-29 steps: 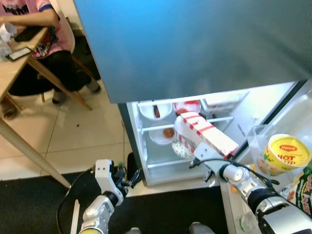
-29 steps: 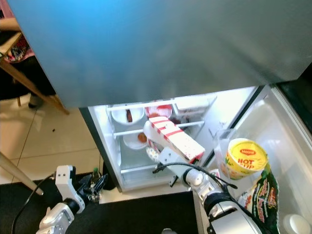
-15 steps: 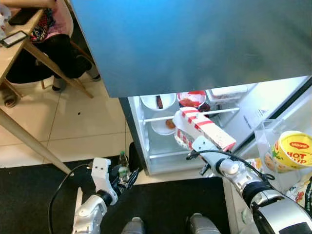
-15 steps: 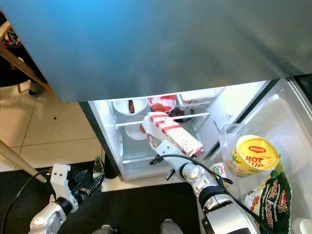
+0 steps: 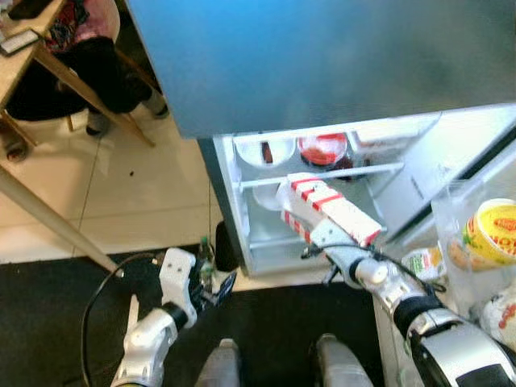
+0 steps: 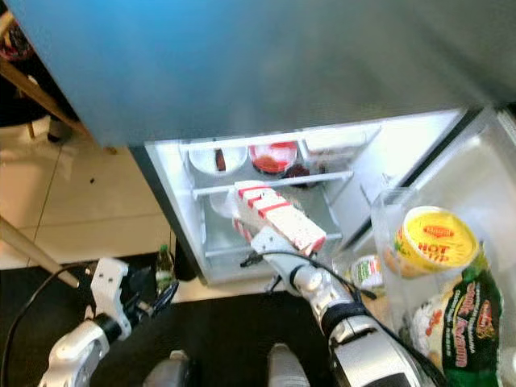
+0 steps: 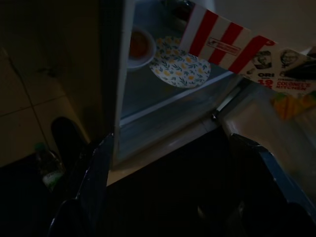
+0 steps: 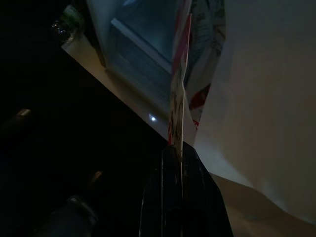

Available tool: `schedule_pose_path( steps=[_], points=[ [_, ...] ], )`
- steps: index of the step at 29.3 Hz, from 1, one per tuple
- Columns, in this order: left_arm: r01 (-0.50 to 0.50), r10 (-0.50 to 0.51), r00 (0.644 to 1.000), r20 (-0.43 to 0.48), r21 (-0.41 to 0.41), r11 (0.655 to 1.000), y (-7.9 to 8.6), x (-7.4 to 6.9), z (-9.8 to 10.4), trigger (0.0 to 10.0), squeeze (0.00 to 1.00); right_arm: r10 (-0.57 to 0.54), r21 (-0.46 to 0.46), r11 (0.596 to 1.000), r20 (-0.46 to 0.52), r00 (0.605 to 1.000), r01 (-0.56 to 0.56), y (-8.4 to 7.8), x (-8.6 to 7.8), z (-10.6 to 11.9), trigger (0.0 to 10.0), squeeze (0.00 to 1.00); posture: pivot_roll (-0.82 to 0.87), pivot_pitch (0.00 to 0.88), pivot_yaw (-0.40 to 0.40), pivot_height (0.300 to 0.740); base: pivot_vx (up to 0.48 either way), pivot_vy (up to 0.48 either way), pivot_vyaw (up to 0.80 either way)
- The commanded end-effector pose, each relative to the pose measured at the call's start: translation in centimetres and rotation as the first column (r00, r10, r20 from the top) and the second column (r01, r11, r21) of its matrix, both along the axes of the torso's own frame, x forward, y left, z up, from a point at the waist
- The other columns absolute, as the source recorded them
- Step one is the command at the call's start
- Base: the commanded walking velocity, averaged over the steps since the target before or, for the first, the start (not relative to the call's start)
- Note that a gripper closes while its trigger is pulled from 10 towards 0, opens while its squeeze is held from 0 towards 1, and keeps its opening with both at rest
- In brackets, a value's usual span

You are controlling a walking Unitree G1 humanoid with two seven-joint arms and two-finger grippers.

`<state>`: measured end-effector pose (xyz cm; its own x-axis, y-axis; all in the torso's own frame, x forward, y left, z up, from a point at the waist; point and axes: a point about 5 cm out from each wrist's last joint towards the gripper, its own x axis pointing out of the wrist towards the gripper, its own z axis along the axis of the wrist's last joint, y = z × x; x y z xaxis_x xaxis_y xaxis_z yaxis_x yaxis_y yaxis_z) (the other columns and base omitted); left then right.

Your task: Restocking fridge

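Note:
A long red-and-white striped carton (image 5: 330, 214) hangs tilted in front of the open fridge (image 5: 228, 211), level with its lower shelves. My right gripper (image 8: 178, 153) is shut on the carton's thin bottom edge (image 8: 181, 98). My left gripper (image 5: 219, 289) hangs low near the floor, left of the fridge, and is open with nothing between its fingers (image 7: 98, 173). Past it, the left wrist view shows the carton (image 7: 232, 42) above a flowered plate (image 7: 180, 69) and a small bowl (image 7: 139, 45).
Bowls (image 5: 266, 151) and a red-lidded tub (image 5: 322, 148) sit on the upper shelf. The door rack on the right holds a yellow noodle cup (image 6: 435, 238) and a green packet (image 6: 465, 322). A small bottle (image 6: 164, 262) stands on the floor. A person (image 5: 85, 36) sits at a wooden table (image 5: 32, 68).
The whole view has shifted as the camera moved. The carton stays in my right gripper and sits a little further left and lower against the shelves. My left arm has moved slightly at about the same height.

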<state>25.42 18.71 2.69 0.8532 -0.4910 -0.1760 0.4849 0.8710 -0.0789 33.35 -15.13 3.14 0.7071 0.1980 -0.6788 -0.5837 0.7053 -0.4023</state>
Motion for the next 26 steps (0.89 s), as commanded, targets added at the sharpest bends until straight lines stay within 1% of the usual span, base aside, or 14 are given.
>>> schedule_pose_path(
  steps=[1, 4, 9, 10, 12, 14, 17, 20, 21, 25, 26],
  points=[
    [-0.002, 0.003, 0.999, -0.05, 0.018, 1.0, 0.3, -0.9, -0.9, 10.0, 0.0, -0.004, 0.007, 1.0, -0.041, 0.999, 0.004, 0.0, -0.8, -0.9, 10.0, 0.0, 0.03, 0.302, 0.034, 0.63, 0.0, 0.0, 0.0],
    [0.001, 0.0, 0.999, -0.04, 0.025, 1.0, 0.2, -0.9, -0.6, 10.0, 0.0, 0.0, 0.003, 1.0, -0.04, 0.999, 0.0, -0.1, -0.7, -0.8, 10.0, 0.0, 0.03, 0.302, 0.035, 0.615, 0.0, 0.0, 0.0],
    [0.003, -0.002, 1.0, -0.032, 0.03, 1.0, 0.1, -0.8, -0.5, 10.0, 0.0, 0.001, 0.004, 1.0, -0.037, 0.999, -0.001, -0.1, -0.6, -0.8, 10.0, 0.0, 0.03, 0.302, 0.035, 0.605, 0.0, 0.0, 0.0],
    [0.005, -0.004, 1.0, -0.025, 0.033, 0.999, 0.0, -0.7, -0.3, 10.0, 0.0, 0.004, 0.021, 1.0, -0.028, 1.0, -0.003, 0.0, -0.5, -0.6, 10.0, 0.0, 0.03, 0.302, 0.036, 0.6, 0.0, 0.0, 0.0],
    [0.005, -0.004, 1.0, -0.025, 0.033, 0.999, 0.0, -0.7, -0.3, 10.0, 0.0, 0.004, 0.021, 1.0, -0.028, 1.0, -0.003, 0.0, -0.5, -0.6, 10.0, 0.0, 0.03, 0.302, 0.036, 0.6, 0.0, 0.0, 0.0],
    [0.01, -0.009, 1.0, -0.011, 0.039, 0.999, -0.3, -0.4, 0.0, 10.0, 0.0, 0.019, 0.051, 0.999, -0.009, 1.0, -0.019, 0.3, -0.2, -0.1, 10.0, 0.0, 0.03, 0.299, 0.037, 0.6, 0.0, 0.0, 0.0],
    [0.012, -0.012, 1.0, -0.001, 0.042, 0.999, -0.4, -0.3, 0.2, 10.0, 0.0, 0.032, 0.06, 0.998, 0.001, 0.999, -0.032, 0.5, 0.0, 0.2, 10.0, 0.0, 0.03, 0.299, 0.037, 0.6, 0.0, 0.0, 0.0],
    [0.012, -0.013, 1.0, 0.023, 0.048, 0.999, -0.6, 0.2, 0.8, 10.0, 0.0, 0.071, 0.054, 0.996, 0.024, 0.997, -0.073, 0.8, 0.5, 0.8, 10.0, 0.0, 0.02, 0.297, 0.037, 0.59, 0.0, 0.0, 0.0],
    [0.012, -0.013, 1.0, 0.023, 0.048, 0.999, -0.6, 0.2, 0.8, 10.0, 0.0, 0.071, 0.054, 0.996, 0.024, 0.997, -0.073, 0.8, 0.5, 0.8, 10.0, 0.0, 0.02, 0.297, 0.037, 0.59, 0.0, 0.0, 0.0],
    [0.013, -0.016, 0.997, 0.071, 0.046, 0.999, -1.0, 0.8, 2.0, 10.0, 0.0, 0.067, 0.037, 0.997, 0.052, 0.996, -0.069, 0.8, 1.2, 1.7, 10.0, 0.0, 0.03, 0.307, 0.039, 0.57, 0.0, 0.0, 0.0],
    [0.013, -0.016, 0.997, 0.071, 0.046, 0.999, -1.0, 0.8, 2.0, 10.0, 0.0, 0.067, 0.037, 0.997, 0.052, 0.996, -0.069, 0.8, 1.2, 1.7, 10.0, 0.0, 0.03, 0.307, 0.039, 0.57, 0.0, 0.0, 0.0]
  ],
)
